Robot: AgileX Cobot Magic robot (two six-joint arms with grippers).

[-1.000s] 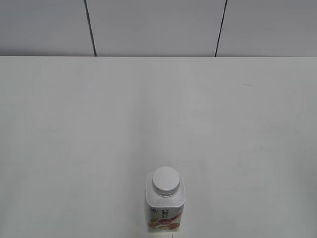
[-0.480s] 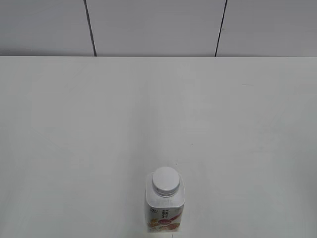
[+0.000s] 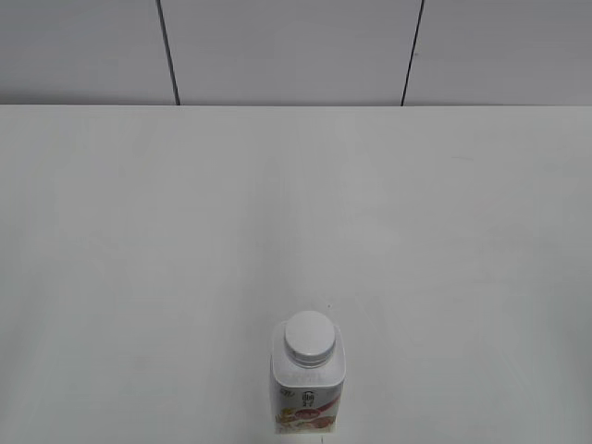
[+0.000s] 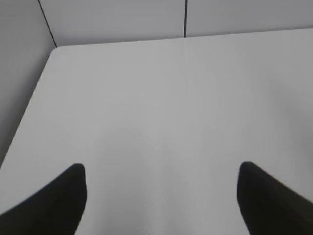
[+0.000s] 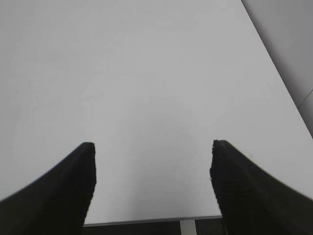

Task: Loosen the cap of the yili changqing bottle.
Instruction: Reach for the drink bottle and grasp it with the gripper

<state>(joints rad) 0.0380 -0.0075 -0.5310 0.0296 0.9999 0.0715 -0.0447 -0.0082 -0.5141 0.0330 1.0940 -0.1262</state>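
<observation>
Nothing begun — cap (image 3: pixel 309 335) sat on the yili changqing bottle (image 3: pixel 308 388) at near edge; left gripper (image 4: pixel 161 196) and right gripper (image 5: pixel 152 183) both spread, empty — approach needed next.

A lab-like test bench (bare white table (image 3: pixel 185 231), grey panelled wall (image 3: pixel 277 46)).

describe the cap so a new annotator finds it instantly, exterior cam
Start at the white table and follow its near edge to the middle, where the yili changqing bottle stands alone. The cap is the round, ribbed white disc on top, above the fruit label.
</observation>
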